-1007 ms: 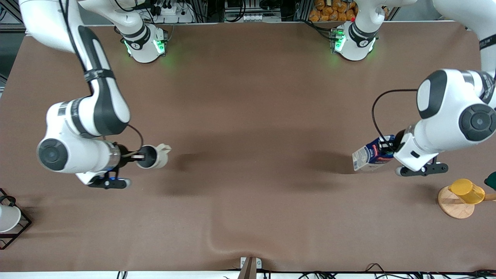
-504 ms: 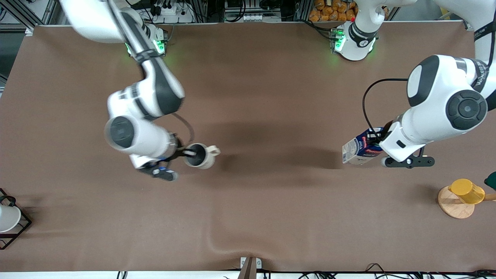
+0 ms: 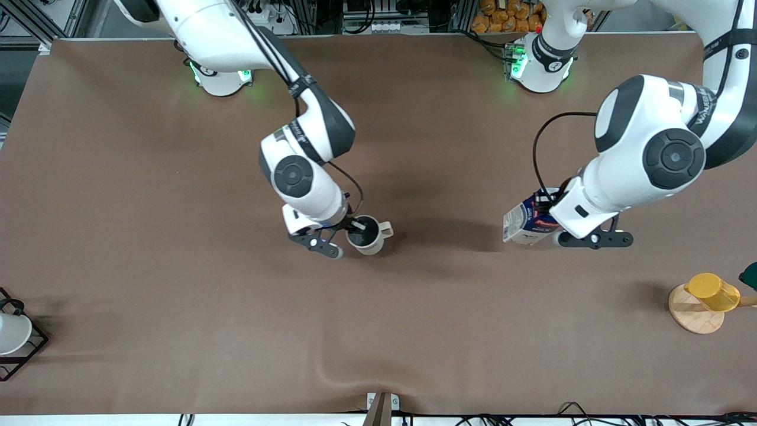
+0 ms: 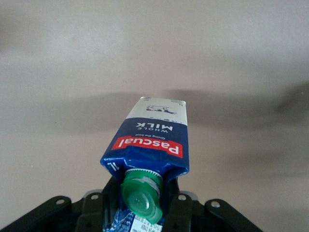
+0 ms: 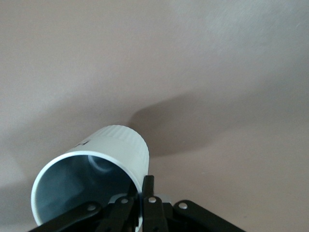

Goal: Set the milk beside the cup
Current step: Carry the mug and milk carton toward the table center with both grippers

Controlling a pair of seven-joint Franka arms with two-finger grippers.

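My right gripper is shut on the rim of the cream-white cup, one finger inside its grey interior, and holds it over the middle of the table. In the right wrist view the cup shows tilted with my gripper pinching its wall. My left gripper is shut on the top of the milk, a dark blue carton held tilted above the table toward the left arm's end. In the left wrist view the milk shows its red band and green cap between my fingers.
A yellow cup hangs on a wooden mug stand at the left arm's end, near the front camera. A plain white cup in a black wire frame stands at the right arm's end. A fold in the brown cloth lies near the front edge.
My right arm has carried the cup from the right arm's end toward the table's middle. My left arm has carried the milk a little toward the middle.
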